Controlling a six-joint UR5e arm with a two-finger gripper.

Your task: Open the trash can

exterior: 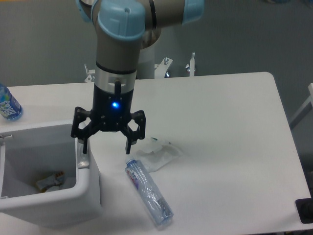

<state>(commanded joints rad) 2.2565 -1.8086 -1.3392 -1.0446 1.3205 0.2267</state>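
At seven o'clock on the white table point(230, 122) we see the one trash can point(73, 196), a white boxy bin standing open, with some scraps point(49, 180) lying inside it. Above its right rim, near the small latch point(83, 160), hangs our single gripper point(106, 145), fingers spread wide and holding nothing, a blue light glowing on its body. We count two bottles: one crushed clear bottle point(148, 192) lying flat at five o'clock from the gripper, and one blue-labelled bottle point(8, 104) at the table's nine o'clock edge. One crumpled clear wrapper point(159, 152) lies just beyond the crushed bottle.
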